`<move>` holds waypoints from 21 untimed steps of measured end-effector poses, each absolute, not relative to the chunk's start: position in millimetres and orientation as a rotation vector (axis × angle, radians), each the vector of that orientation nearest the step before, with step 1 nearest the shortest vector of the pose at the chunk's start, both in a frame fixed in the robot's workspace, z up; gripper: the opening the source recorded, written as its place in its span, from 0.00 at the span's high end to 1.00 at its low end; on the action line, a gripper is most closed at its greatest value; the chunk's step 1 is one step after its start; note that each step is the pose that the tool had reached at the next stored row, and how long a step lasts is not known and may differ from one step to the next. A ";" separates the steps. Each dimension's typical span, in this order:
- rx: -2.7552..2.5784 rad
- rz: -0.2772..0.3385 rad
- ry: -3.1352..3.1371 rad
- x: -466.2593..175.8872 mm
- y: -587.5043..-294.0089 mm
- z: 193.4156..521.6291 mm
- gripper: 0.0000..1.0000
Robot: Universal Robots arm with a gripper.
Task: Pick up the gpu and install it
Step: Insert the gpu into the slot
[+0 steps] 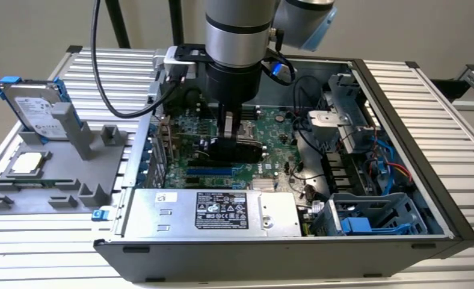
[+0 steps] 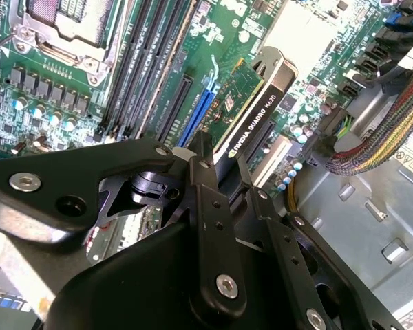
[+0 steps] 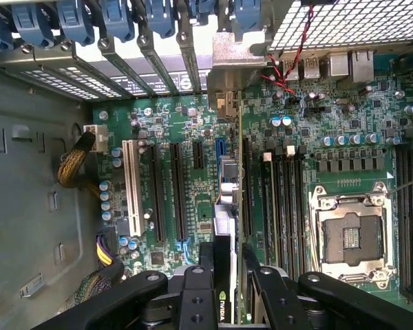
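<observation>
My gripper (image 1: 235,143) is down inside the open computer case (image 1: 397,138), shut on the gpu (image 1: 239,152). The second wrist view shows the gpu (image 2: 251,103) as a green board with a black cooler, clamped between my black fingers (image 2: 208,199) and tilted over the motherboard (image 2: 55,89). It hangs over a blue expansion slot (image 2: 199,113). In the first wrist view the gpu (image 3: 226,206) is edge-on, running from my gripper (image 3: 227,265) toward the case's rear slot openings, its silver bracket (image 3: 237,58) at that end. Whether its edge touches the slot I cannot tell.
A silver power supply (image 1: 213,211) lies along the case's near side, with a drive cage (image 1: 373,217) and cables (image 2: 392,130) toward the exterior view's right. An open processor socket (image 3: 351,237) lies beside the slots. Outside, a grey stand (image 1: 52,180) holds a hard drive (image 1: 36,111).
</observation>
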State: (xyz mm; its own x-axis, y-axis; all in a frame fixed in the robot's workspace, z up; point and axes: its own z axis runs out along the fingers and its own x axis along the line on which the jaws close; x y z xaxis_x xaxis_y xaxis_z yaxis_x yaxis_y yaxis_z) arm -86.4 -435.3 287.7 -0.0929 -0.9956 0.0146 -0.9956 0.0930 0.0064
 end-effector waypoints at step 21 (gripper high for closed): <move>2.155 0.012 -2.263 -90.0 -435.3 279.0 1.00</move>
